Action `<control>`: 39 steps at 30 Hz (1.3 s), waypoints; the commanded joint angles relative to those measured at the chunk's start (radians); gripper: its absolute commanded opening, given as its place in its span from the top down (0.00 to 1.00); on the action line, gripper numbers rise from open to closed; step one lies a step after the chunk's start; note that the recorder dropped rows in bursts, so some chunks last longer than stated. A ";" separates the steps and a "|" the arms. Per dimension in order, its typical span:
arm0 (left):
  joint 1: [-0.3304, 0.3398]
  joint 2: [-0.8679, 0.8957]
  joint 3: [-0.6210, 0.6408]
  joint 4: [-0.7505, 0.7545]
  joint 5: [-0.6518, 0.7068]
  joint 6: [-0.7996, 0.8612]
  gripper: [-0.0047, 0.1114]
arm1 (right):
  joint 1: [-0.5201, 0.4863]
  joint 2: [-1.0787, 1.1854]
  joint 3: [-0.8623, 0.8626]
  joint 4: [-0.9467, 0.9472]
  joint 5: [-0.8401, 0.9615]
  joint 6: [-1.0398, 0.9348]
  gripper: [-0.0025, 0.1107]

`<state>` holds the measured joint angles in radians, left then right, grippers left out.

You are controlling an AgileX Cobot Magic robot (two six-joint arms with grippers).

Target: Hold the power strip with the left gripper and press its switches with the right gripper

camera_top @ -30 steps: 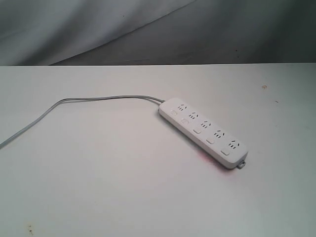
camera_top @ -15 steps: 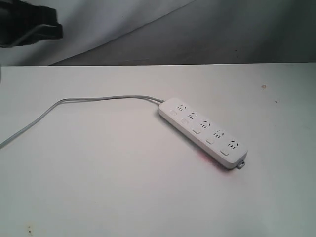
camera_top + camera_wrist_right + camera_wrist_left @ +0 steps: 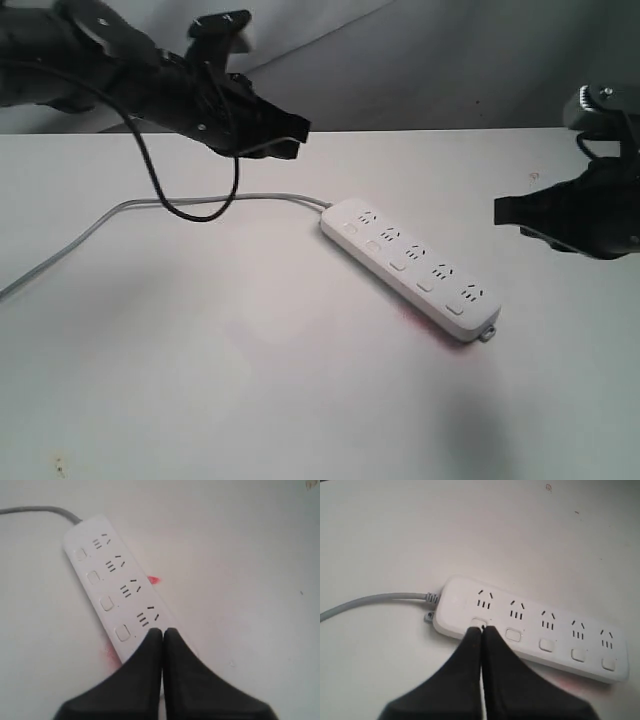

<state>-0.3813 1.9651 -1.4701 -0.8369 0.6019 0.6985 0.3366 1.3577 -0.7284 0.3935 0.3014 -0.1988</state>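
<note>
Exterior view, left tool (image 3: 298, 138) pinched together, hovering beyond power strip (image 3: 410, 262); right tool (image 3: 499, 212) likewise together, beside it

Smooth white plastic on a matt counter, under matt black hands.

The long flat white plastic power strip (image 3: 410, 268) looks smooth with a faint satin sheen, and its small white rounded push-button switches (image 3: 513, 635) share that finish. The thin grey cord (image 3: 180, 200) leaving it toward 9 o'clock has a dull, rubbery-looking jacket. The pale off-white counter (image 3: 250, 390) is matt and even, marked by a brown speck toward 2 o'clock and a pinkish tinge beside the strip's 5 o'clock end. The black two-finger left hand (image 3: 292, 136) and the black right hand (image 3: 502, 211) look like matt hard plastic. The grey backdrop (image 3: 450, 60) at 12 o'clock looks like soft, creased cloth.
</note>
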 commanded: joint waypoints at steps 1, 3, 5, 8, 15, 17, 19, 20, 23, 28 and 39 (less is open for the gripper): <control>-0.034 0.101 -0.079 -0.020 -0.024 -0.017 0.96 | 0.004 0.100 -0.006 0.040 -0.062 -0.008 0.98; -0.048 0.145 -0.116 -0.022 -0.018 -0.022 0.96 | 0.004 0.146 -0.006 0.040 -0.076 -0.008 0.98; -0.061 0.183 -0.144 -0.022 -0.018 -0.030 0.96 | 0.004 0.183 -0.006 0.040 -0.079 -0.008 0.98; -0.076 0.228 -0.187 -0.022 -0.010 -0.045 0.96 | 0.004 0.228 -0.026 0.040 -0.067 -0.008 0.98; -0.085 0.318 -0.265 -0.020 -0.002 -0.073 0.96 | 0.004 0.310 -0.159 0.040 0.056 -0.012 0.98; -0.085 0.339 -0.279 -0.022 -0.002 -0.092 0.96 | 0.004 0.325 -0.192 0.040 0.093 -0.015 0.98; -0.085 0.355 -0.286 -0.022 -0.002 -0.100 0.96 | 0.004 0.336 -0.218 0.040 0.128 -0.018 0.98; -0.085 0.361 -0.286 -0.022 -0.005 -0.102 0.96 | 0.004 0.344 -0.230 0.040 0.150 -0.021 0.98; -0.087 0.381 -0.286 -0.022 -0.002 -0.104 0.96 | 0.004 0.357 -0.239 0.048 0.164 -0.025 0.98; -0.088 0.408 -0.286 -0.022 -0.006 -0.104 0.96 | 0.004 0.406 -0.239 0.067 0.171 -0.041 0.98; -0.088 0.437 -0.286 -0.022 -0.017 -0.124 0.96 | 0.004 0.468 -0.239 0.228 0.187 -0.176 0.98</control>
<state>-0.4650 2.3917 -1.7572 -0.8645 0.5931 0.5851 0.3366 1.8258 -0.9624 0.5834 0.4857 -0.3381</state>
